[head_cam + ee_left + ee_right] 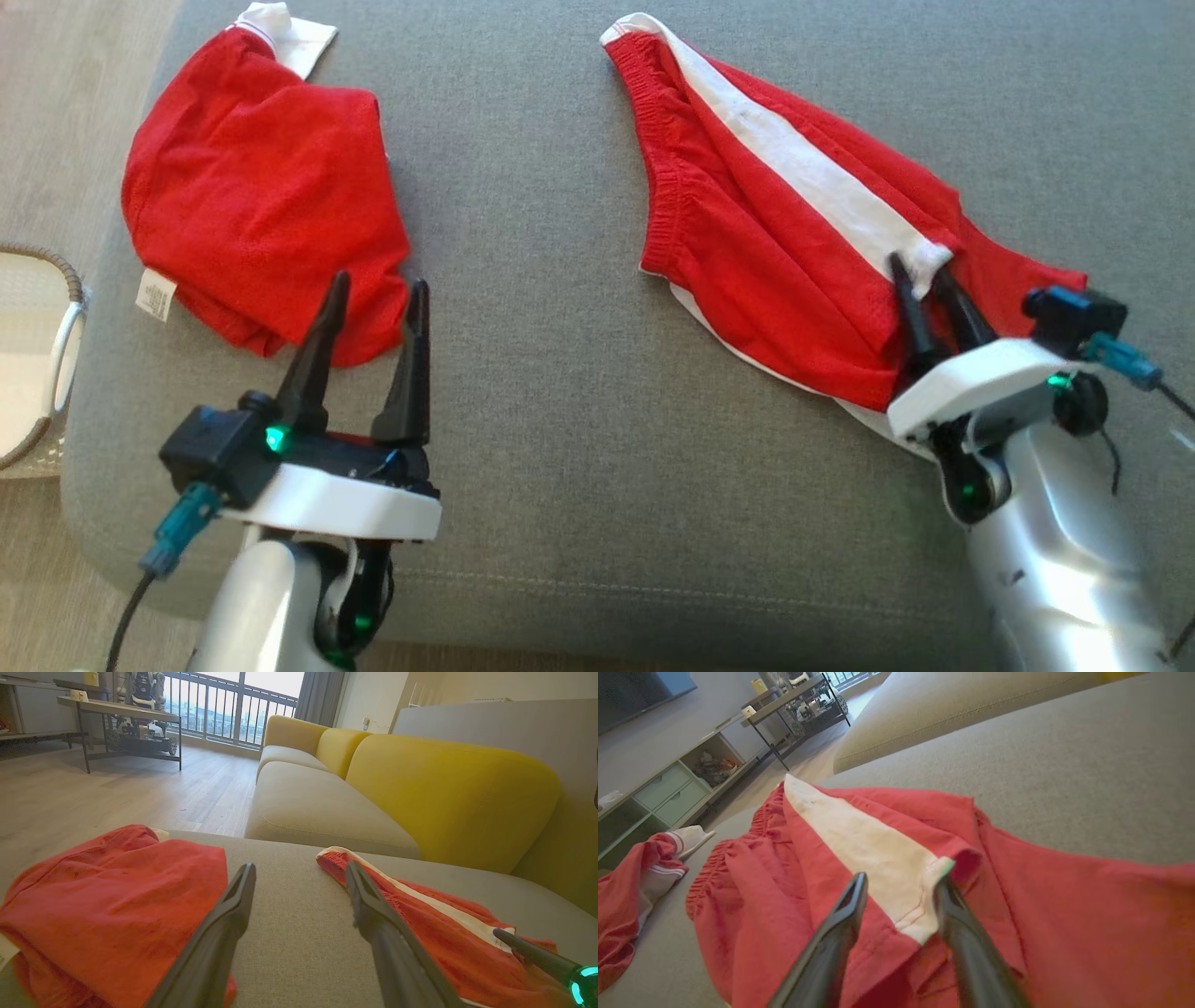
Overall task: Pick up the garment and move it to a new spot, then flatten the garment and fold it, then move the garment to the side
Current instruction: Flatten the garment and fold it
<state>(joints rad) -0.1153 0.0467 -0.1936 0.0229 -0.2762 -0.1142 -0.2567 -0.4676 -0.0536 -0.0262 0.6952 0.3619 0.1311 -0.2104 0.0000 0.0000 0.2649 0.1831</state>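
Nearest to you, the left gripper [380,280] hangs released, its two fingers wide apart at the near edge of the other red garment [252,196], and it holds nothing. On your right, the right gripper [920,266] is down on the red shorts [747,233], which lie spread on the right part of the grey cushion [541,327]. Its fingers stand apart on both sides of the end of the white stripe [794,159], so the cloth is between them but not yet pinched. The danger I see is here: if the jaws clench only on this thin hem, you may take one layer alone, and the shorts can hang crooked or slip out when you lift. The folds under the fingers may also bunch, which makes flattening harder. Watch the left fingers too, because a careless move can catch the other garment and drag it. Further left, a pale basket [56,355] stands on the floor beside the cushion. Far behind, a yellow sofa [444,784] and a dark table [126,711] are well apart and do not stand in the way.
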